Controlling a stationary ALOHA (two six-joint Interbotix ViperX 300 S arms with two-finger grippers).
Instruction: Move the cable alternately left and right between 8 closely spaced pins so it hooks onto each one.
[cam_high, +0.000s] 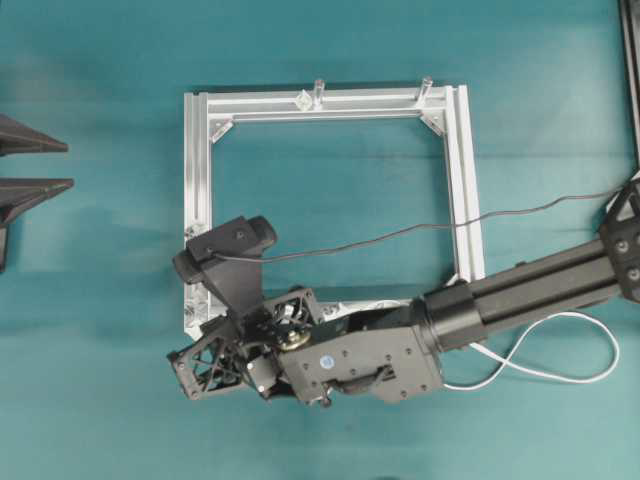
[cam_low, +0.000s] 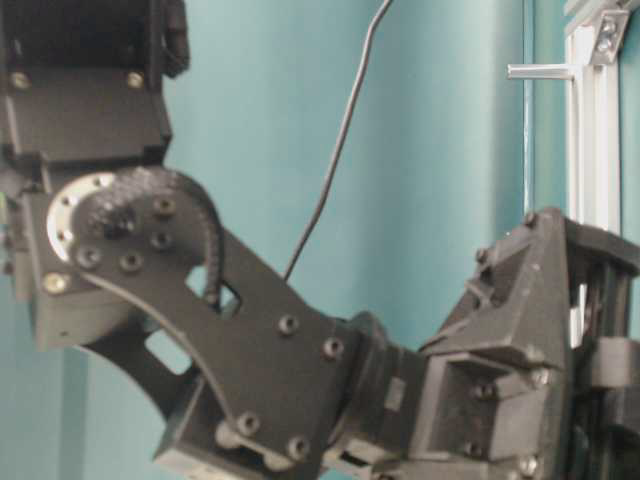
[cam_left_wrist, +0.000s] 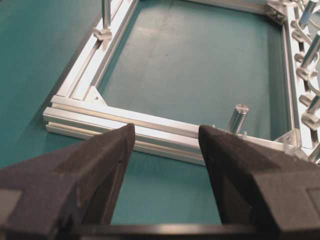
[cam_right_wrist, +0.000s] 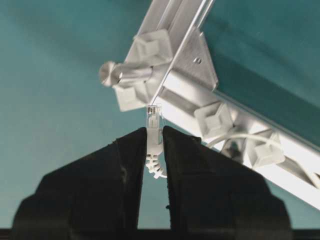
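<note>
The right wrist view shows my right gripper (cam_right_wrist: 154, 134) shut on the small white plug (cam_right_wrist: 153, 120) of the cable (cam_right_wrist: 235, 136). The plug points at the frame's corner, just short of a round pin (cam_right_wrist: 131, 96). More pins (cam_right_wrist: 214, 119) line the rail, and the cord runs among them. From overhead, the right gripper (cam_high: 190, 360) sits at the frame's lower left corner, and the cable (cam_high: 560, 350) loops on the mat at lower right. My left gripper (cam_left_wrist: 165, 137) stands open and empty in front of a frame rail (cam_left_wrist: 150, 131), also at the left edge (cam_high: 70, 165).
The square aluminium frame (cam_high: 465, 180) lies mid-table, with metal upright pegs (cam_high: 319, 88) on its far rail. A thin dark grey wire (cam_high: 420, 230) crosses it to the right wrist camera (cam_high: 235, 243). One peg (cam_left_wrist: 237, 117) stands just beyond the left gripper's right finger.
</note>
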